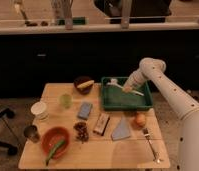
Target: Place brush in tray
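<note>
Nearest me on the counter (68,152) I see the metal fork (150,144), the red bowl (55,141) and an orange (139,120). Beyond them sits the green tray (109,102). My hand (127,88) hovers over its far right part, letting go of the white brush (124,88), which lies tilted above the tray.

Tray (124,101) at table's (93,152) far right. Inside it, toward the back: brush (124,88) lying crosswise, gripper (127,88) over its middle. Left of tray: dark bowl (83,85), cup (66,101). In front of tray: orange (139,120), fork (150,142).
</note>
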Robot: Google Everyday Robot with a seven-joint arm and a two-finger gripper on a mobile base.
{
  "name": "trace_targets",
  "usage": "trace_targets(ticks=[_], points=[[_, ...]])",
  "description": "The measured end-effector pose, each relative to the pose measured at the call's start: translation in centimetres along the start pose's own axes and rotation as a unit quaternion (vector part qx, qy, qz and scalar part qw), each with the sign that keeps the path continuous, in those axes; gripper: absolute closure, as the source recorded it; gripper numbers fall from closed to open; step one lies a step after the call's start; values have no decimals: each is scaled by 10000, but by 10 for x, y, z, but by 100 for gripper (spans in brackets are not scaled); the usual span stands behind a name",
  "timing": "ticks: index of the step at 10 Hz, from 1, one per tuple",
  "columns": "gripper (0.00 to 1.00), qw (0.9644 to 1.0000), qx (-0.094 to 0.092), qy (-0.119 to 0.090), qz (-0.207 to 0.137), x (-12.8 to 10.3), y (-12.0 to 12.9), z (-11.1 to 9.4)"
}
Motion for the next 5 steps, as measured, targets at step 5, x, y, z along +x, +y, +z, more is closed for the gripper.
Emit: trace_targets(ticks=[5], points=[[20,9999,-54,-102,22,2,0,-3]])
